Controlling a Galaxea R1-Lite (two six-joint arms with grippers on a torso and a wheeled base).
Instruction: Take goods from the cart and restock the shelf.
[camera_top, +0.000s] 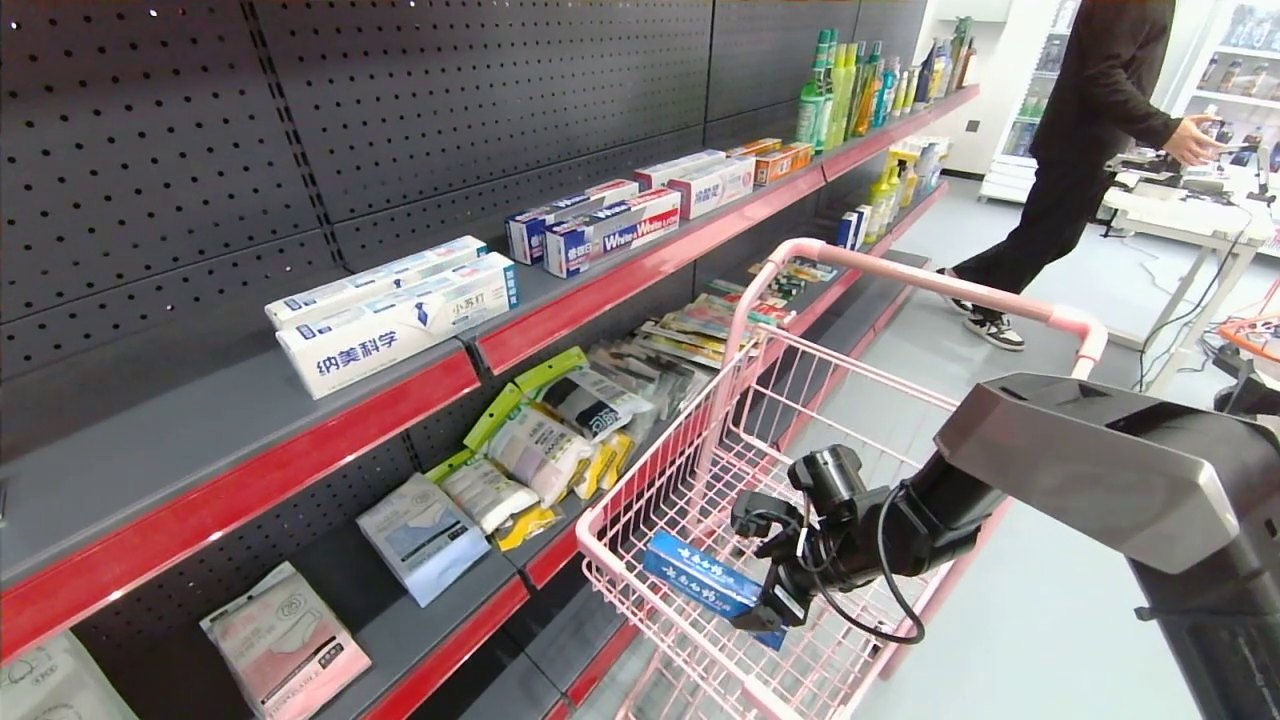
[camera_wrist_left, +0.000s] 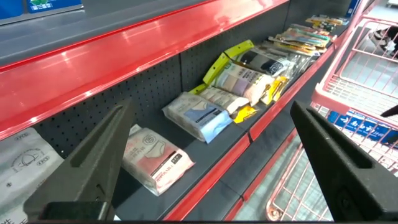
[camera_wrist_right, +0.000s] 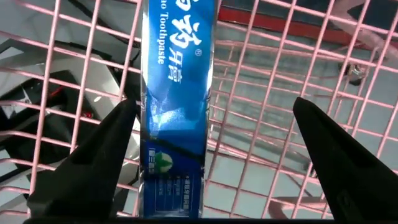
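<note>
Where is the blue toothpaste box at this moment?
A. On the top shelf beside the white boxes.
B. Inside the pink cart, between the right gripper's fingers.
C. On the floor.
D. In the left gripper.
B: the blue toothpaste box sits within the pink cart's wire walls, between the open fingers of the right gripper.

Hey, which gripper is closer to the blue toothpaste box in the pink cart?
Right. The right gripper is inside the cart, jaws open either side of the blue toothpaste box. The left gripper is outside the cart, beside the lower shelf.
</note>
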